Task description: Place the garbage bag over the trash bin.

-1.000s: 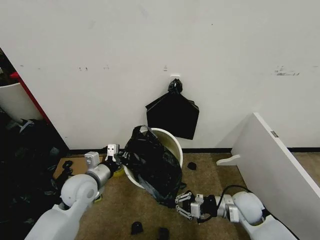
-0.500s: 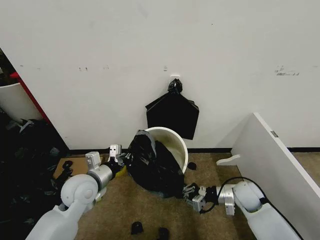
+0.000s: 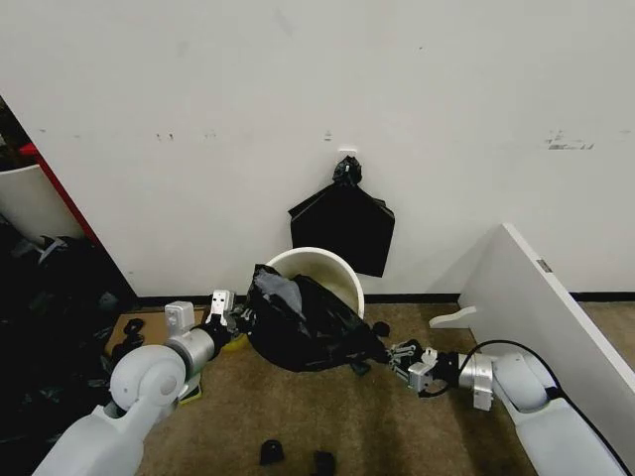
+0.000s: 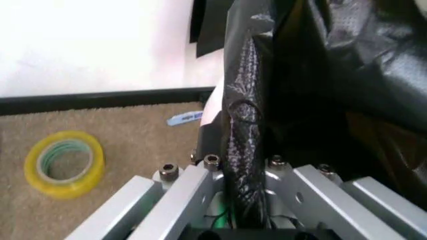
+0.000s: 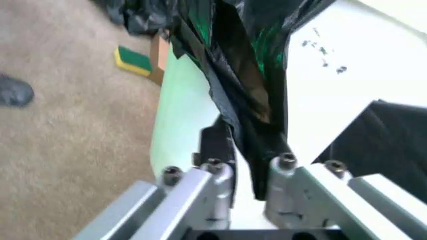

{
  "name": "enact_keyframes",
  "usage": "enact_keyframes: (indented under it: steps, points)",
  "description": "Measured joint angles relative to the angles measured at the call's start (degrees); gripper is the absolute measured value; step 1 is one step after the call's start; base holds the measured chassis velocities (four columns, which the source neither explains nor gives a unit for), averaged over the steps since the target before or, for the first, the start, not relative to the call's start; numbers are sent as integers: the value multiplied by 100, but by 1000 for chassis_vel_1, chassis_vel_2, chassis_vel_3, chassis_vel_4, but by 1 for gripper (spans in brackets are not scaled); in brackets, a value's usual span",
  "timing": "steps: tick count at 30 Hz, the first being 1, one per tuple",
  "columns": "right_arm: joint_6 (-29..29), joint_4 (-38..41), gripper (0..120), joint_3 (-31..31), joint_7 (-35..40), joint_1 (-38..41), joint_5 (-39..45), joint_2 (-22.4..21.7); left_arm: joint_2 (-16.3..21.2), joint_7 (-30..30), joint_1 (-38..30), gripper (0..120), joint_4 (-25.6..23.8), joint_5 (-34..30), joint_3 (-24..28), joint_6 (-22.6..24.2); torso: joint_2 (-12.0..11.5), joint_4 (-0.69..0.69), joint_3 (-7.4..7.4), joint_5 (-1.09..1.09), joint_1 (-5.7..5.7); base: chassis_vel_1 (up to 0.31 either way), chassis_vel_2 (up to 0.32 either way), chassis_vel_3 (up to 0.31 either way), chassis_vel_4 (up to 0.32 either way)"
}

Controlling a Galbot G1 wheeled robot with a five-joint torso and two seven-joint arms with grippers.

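— Brown carpet is running up to a white wall; where is the trash bin sitting?
— Against the wall, with the garbage bag draping over its front rim.
— And the arms?
— At nine o'clock of the bin, the left gripper is clamping its jaws on the bag's edge. At four o'clock, the right gripper is pinching the stretched plastic.

Both arms reach low and forward, left gripper and right gripper clamped.
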Motion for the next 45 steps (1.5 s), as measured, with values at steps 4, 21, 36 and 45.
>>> enact_keyframes:
  steps: [4,21,36,45]
  points:
    - [-13,-145,24,-186,-248,-292,914,-141,-52,2,-20,1,52,38,41,-77,0,-1,0,1,0,0,0,0,0]
    - [-1145,554,88,-187,-680,-521,3203,-439,-288,41,-32,1,224,589,178,-617,0,-4,0,0,0,0,0,0,0]
    - [-3383,2395,95,-3025,4682,-567,951,-67,-636,318,-75,1,443,1345,398,-1498,0,-1,0,-2,0,0,0,0,0]
    - [-3722,1939,60,-3316,5421,-227,-250,273,-612,323,-47,1,443,1350,399,-1540,-1,-1,1,-1,0,0,0,0,0]
